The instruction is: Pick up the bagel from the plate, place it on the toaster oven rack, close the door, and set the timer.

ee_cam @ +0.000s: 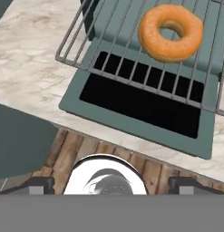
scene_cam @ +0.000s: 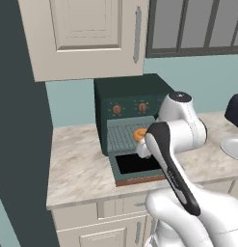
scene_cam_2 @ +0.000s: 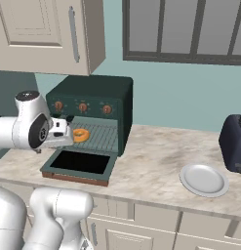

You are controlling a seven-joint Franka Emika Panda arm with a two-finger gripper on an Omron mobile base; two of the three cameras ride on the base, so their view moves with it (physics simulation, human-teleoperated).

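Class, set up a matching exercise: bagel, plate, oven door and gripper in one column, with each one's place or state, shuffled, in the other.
Column one:
1 bagel
2 plate
3 door
4 gripper

Column two:
A folded down open
B bare, on the counter
C open, holding nothing
D lying on the rack

Pairs: 1-D, 2-B, 3-A, 4-C

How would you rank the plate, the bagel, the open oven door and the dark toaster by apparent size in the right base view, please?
1. The door, largest.
2. The plate.
3. The bagel, smallest.
The toaster is cropped by the frame edge, so unranked.
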